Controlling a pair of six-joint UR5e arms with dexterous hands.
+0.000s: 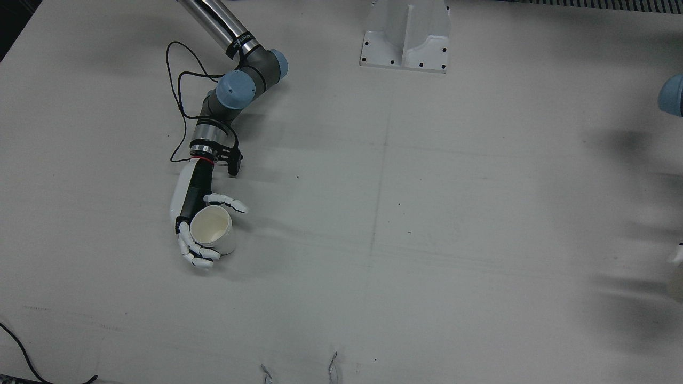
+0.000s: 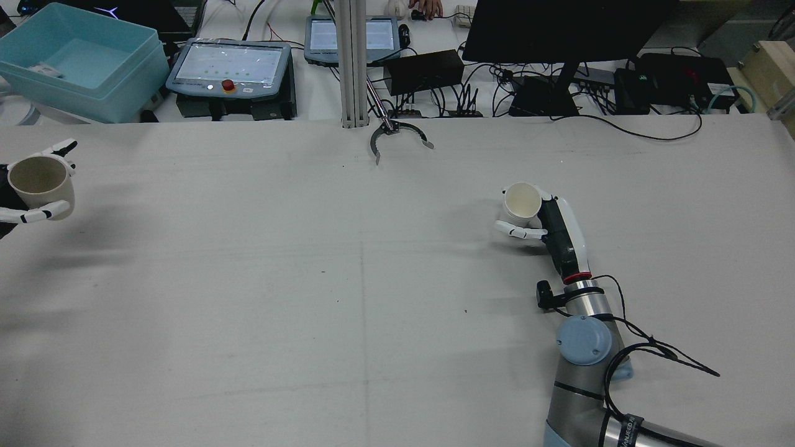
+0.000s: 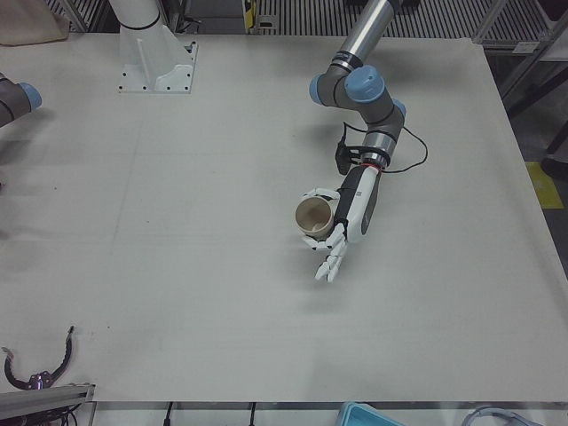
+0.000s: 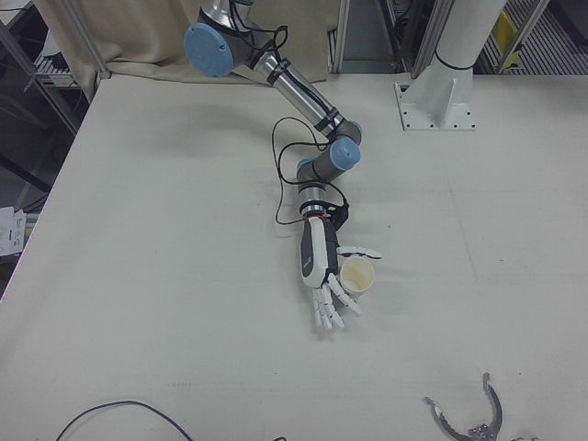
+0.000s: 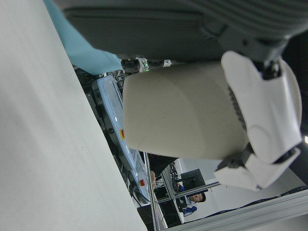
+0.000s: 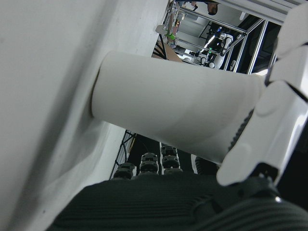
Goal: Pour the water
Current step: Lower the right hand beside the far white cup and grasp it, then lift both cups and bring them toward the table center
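Note:
My right hand sits low on the table with its fingers curved round a white paper cup. That white cup stands upright, and in the right hand view its base rests on the table while a fingertip presses its side near the rim. Far out on the other side, my left hand is shut on a beige cup. The beige cup is upright and held above the table. In the front view the left hand is only a blur at the right edge.
A white arm pedestal stands at the robot's side of the table. A black curved clamp lies at the table's operator-side edge. Beyond that edge are a teal bin, two tablets, a monitor and cables.

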